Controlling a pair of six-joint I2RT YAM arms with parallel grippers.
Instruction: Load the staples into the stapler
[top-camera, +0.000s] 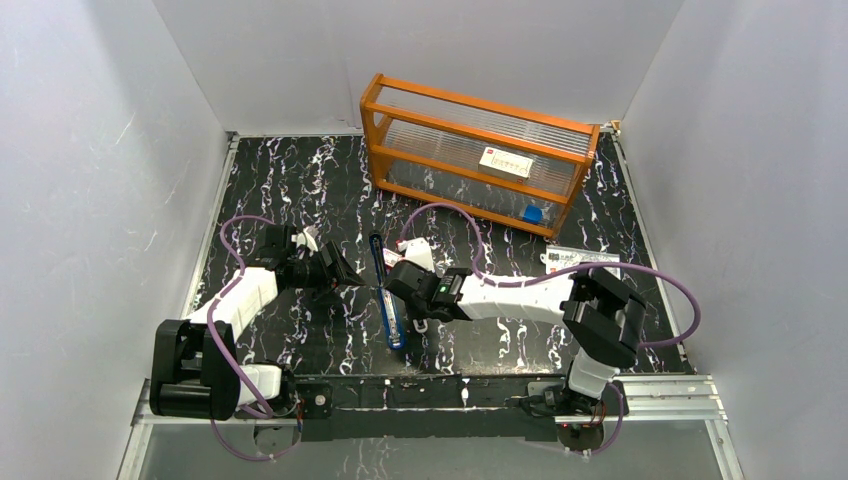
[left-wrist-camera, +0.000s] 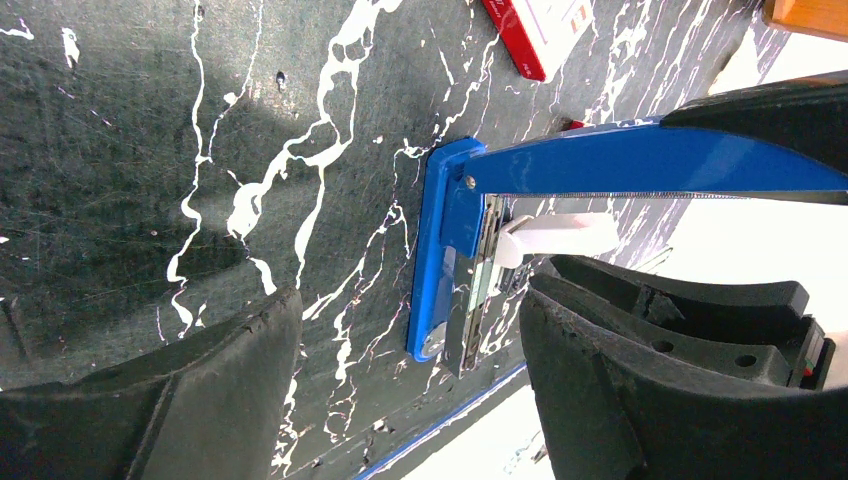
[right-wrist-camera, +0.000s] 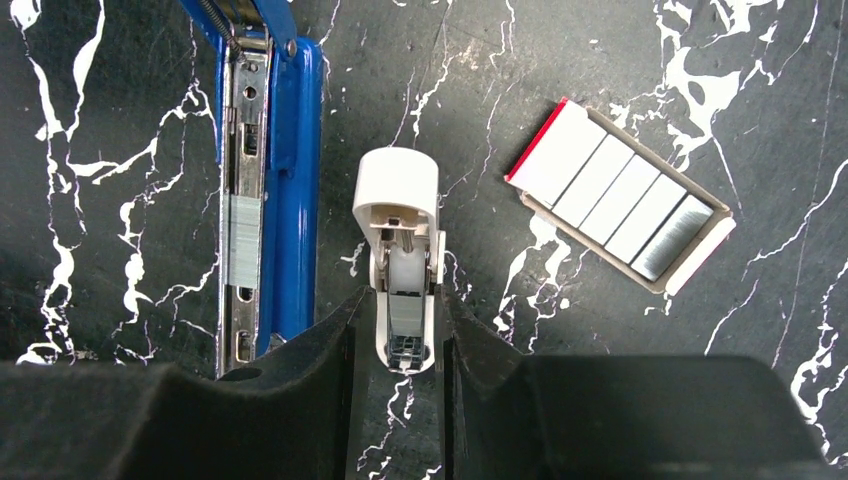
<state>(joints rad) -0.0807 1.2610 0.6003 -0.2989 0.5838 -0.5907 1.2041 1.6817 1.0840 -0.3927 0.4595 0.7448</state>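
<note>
The slim blue stapler is laid open on the black marbled counter, with a silvery-grey block of staples seated in its metal channel. The left hand is held wide apart beside it. The right hand is set closely about a white rounded object, but whether it is clamped cannot be told.

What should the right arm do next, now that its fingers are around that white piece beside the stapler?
Probably release the white piece and draw the right gripper back. A strip of staples already lies in the metal channel of the stapler, whose lid stands open, so closing the lid seems to be what remains, and that wants a free gripper.
</note>
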